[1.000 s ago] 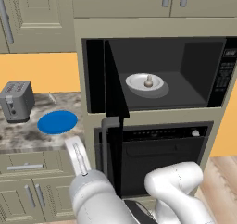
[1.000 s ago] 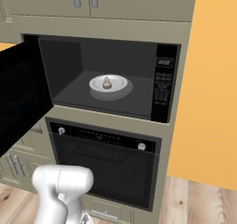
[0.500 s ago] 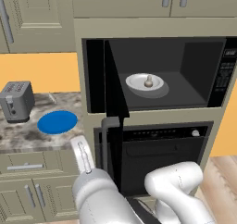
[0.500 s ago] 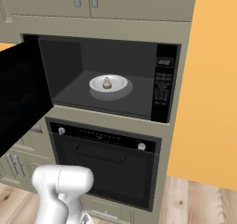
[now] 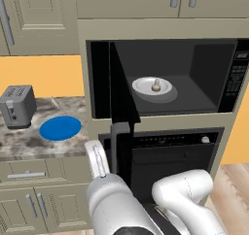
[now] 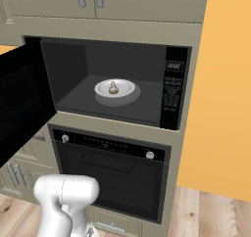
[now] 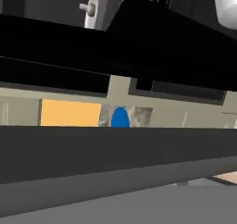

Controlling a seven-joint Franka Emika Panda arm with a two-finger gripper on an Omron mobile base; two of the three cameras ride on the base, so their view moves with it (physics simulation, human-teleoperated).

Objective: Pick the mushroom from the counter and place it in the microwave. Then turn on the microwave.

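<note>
Nothing among the objects has shifted over the last second; only the arm (image 5: 109, 200) has shifted slightly rightward at the bottom of the left base view. Fingers stand wide, holding nothing. Nearest, the microwave door (image 5: 120, 127) juts out open, its edge just ahead of the arm, between it and the oven (image 6: 115, 175). Left lies the tabletop (image 5: 29, 142) with a blue plate (image 5: 60, 128) and toaster (image 5: 17, 106). Farther in, the microwave (image 6: 110, 84) cavity is open, the mushroom (image 6: 113, 88) upright on its white turntable (image 6: 128, 87), well apart from the fingers.
</note>
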